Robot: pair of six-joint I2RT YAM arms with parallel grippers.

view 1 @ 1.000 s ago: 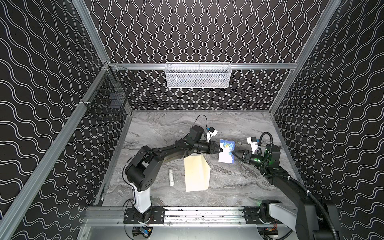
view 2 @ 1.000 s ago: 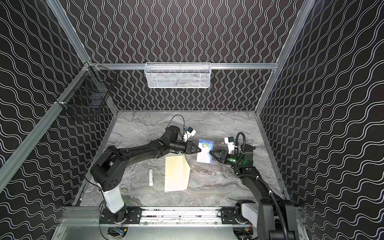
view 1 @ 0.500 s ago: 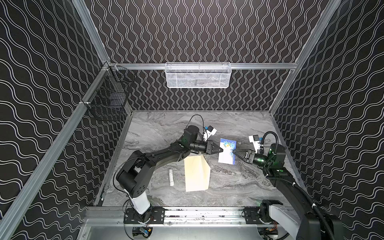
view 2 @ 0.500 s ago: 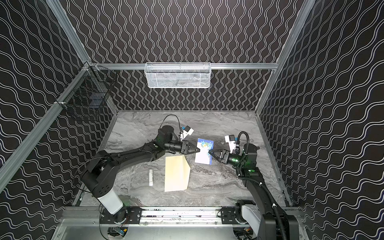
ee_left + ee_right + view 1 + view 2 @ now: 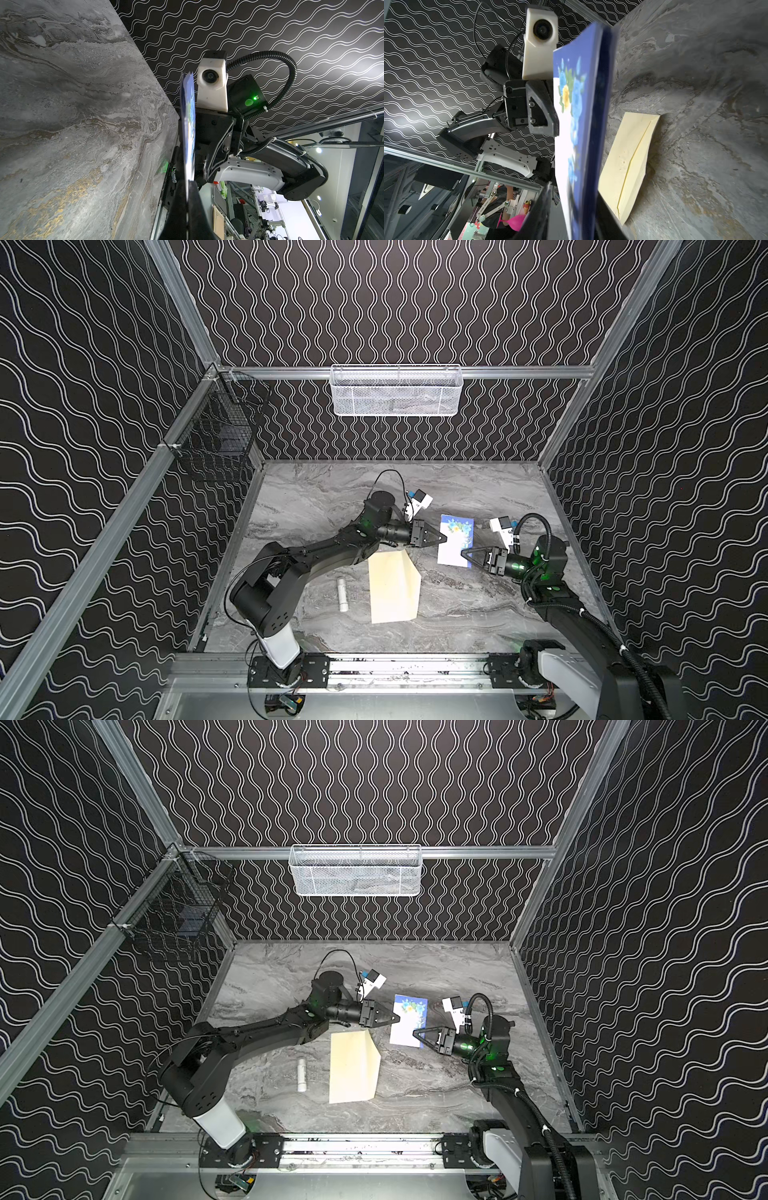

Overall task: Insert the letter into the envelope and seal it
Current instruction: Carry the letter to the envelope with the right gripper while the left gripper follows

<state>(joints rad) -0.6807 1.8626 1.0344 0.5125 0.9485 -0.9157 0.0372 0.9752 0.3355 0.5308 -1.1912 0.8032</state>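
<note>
Left gripper holds letter outside envelope.

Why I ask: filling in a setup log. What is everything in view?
table: 1, grey marble, cell floor.
letter: 1, white with blue border, lifted above the table, right of centre.
envelope: 1, cream, flat on the table, front centre.
cylinder: 1, white, lying left of the envelope.
mesh basket: 1, white, back rail.
wire basket: 1, black, left rail.
left gripper: 1, black, shut on the letter's left edge.
right gripper: 1, black, at the letter's right edge, grip unclear.
</note>
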